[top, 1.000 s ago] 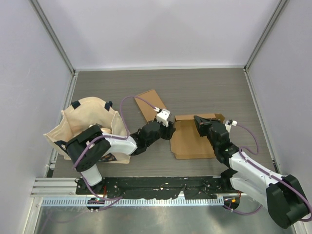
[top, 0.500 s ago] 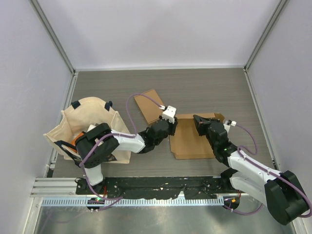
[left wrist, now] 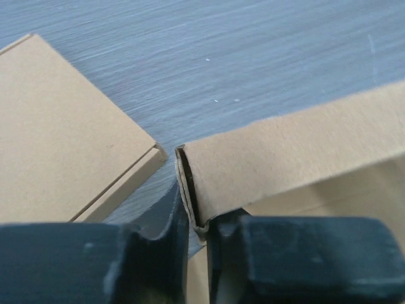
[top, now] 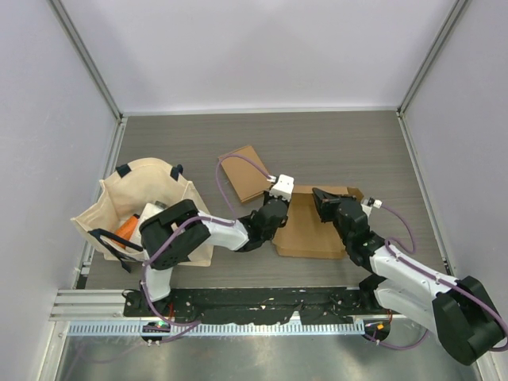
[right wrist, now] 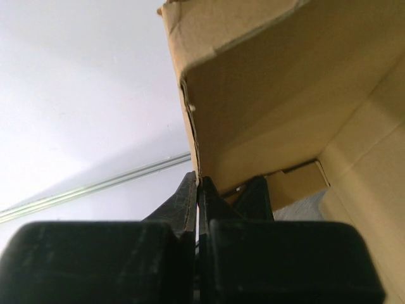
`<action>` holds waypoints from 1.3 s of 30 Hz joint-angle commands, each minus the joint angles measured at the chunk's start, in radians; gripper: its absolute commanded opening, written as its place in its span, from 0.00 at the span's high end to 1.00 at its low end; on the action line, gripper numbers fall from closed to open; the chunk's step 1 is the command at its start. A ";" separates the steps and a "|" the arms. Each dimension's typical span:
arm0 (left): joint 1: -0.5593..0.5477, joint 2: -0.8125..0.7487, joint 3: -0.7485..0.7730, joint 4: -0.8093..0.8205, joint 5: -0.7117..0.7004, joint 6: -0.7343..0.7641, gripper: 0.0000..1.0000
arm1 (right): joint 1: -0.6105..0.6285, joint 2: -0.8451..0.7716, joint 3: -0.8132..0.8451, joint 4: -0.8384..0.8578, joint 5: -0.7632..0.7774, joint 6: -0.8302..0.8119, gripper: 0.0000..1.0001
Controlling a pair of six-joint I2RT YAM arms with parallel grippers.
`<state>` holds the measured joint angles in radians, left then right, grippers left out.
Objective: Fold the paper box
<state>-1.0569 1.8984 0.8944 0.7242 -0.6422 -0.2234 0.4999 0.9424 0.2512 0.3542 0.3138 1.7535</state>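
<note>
Straddling the raised left flap of the paper box [top: 313,230] in the middle of the table [top: 357,143], the left gripper [left wrist: 199,228] shows narrow jaws, a firm pinch unclear, while the right gripper [right wrist: 199,190] clamps the back wall tight, apparently steadying it for folding.

no legible text, labels or numbers anywhere

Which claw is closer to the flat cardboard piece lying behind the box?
Left. Left claw grips the paper box edge beside the cardboard piece; right claw pinches the box farther right.
</note>
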 commanded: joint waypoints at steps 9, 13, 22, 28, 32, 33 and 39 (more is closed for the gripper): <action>-0.012 0.102 0.146 -0.131 -0.444 -0.062 1.00 | 0.124 -0.045 -0.036 -0.166 0.060 0.098 0.99; -0.008 0.024 0.046 -0.016 -0.208 -0.024 0.98 | 0.123 -0.042 -0.035 -0.155 0.073 0.087 0.99; -0.006 -0.211 -0.123 -0.045 0.071 -0.036 0.56 | 0.117 -0.044 -0.030 -0.144 0.073 0.069 0.99; 0.001 -0.230 -0.128 -0.060 0.093 -0.039 0.53 | 0.115 -0.042 -0.021 -0.144 0.073 0.066 0.99; 0.006 -0.173 -0.063 -0.100 0.036 -0.036 0.62 | 0.115 -0.037 -0.015 -0.146 0.068 0.064 0.99; 0.006 -0.142 -0.049 -0.104 0.023 -0.034 0.64 | 0.115 -0.033 -0.013 -0.146 0.068 0.066 0.99; 0.012 -0.062 0.035 -0.123 -0.076 -0.013 0.78 | 0.115 -0.017 0.005 -0.149 0.059 0.051 0.99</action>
<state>-1.0534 1.8023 0.8688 0.6071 -0.6243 -0.2531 0.6132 0.8978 0.2394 0.3027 0.3870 1.8355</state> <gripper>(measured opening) 0.262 0.036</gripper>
